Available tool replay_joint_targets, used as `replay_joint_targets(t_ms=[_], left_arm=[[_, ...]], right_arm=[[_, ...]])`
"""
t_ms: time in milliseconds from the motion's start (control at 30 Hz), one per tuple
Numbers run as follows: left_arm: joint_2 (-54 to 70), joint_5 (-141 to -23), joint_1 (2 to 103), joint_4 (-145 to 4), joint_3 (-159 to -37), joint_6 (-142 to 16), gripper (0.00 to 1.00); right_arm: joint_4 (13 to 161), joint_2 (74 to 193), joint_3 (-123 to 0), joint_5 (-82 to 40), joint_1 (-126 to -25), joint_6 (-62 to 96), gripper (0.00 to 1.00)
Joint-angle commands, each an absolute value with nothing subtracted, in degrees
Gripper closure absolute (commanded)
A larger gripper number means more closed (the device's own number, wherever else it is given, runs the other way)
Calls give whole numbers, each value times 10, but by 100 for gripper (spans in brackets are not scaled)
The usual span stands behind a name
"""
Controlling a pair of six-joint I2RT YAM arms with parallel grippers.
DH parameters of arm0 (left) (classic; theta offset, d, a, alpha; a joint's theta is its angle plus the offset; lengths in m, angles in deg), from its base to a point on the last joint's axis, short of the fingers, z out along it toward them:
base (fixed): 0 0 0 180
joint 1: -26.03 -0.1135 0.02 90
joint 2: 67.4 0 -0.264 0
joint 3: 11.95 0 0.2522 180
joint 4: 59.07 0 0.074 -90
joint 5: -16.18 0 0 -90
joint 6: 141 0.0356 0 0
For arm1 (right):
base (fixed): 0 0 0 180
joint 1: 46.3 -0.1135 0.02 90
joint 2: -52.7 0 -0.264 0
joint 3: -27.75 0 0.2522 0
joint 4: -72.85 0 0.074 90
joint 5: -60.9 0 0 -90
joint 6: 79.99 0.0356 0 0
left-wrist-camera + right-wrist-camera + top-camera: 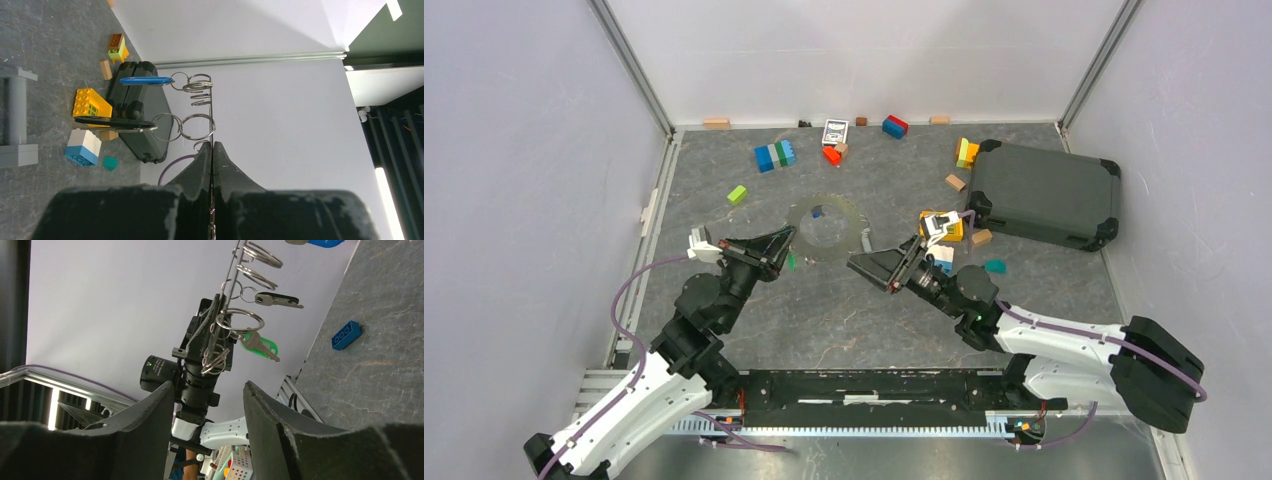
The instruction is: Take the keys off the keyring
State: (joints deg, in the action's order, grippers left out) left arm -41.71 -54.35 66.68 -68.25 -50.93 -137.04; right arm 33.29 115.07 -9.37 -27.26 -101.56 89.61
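Clamped edge-on in the left claw [212,149]: the keyring [213,117], tips pressed together on the wire, held up off the counter [824,310] near mid-frame of the overhead view. Hanging from it on small split rings [240,320]: the keys [277,300], among them a green-headed key [260,346] at centre of the right wrist view and a blue-headed key [146,80] upper left of the left wrist view. Spread apart and empty, the right claw [209,386], aimed at the bunch and just short of it. Probably light, stiff, slick metal; wire thin and springy, likely to twist or slip in a pinch; keys free to swing. Best to take a key by its flat head, broad faces between the pads, not by blade or wire; green one looks nearest and clearest. Rings crowded and overlapping, so some risk of snagging a neighbour. Around: dark case [1044,195] at right, toy bricks [774,156] scattered over the upper counter, card box [835,131] at top; nothing seen between open claw and keys.
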Motion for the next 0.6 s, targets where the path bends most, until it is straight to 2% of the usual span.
replay_joint_targets(t_ms=[0, 300, 567], left_arm=[[-425, -528, 669, -627, -508, -1397, 98], [-445, -538, 669, -622, -491, -1401, 98], [-469, -546, 669, -630, -486, -1386, 98]], right_arm=[[282, 1171, -124, -307, -1026, 903, 43], [265, 1217, -166, -328, -1028, 892, 50], [261, 1240, -179, -334, -1028, 894, 64]])
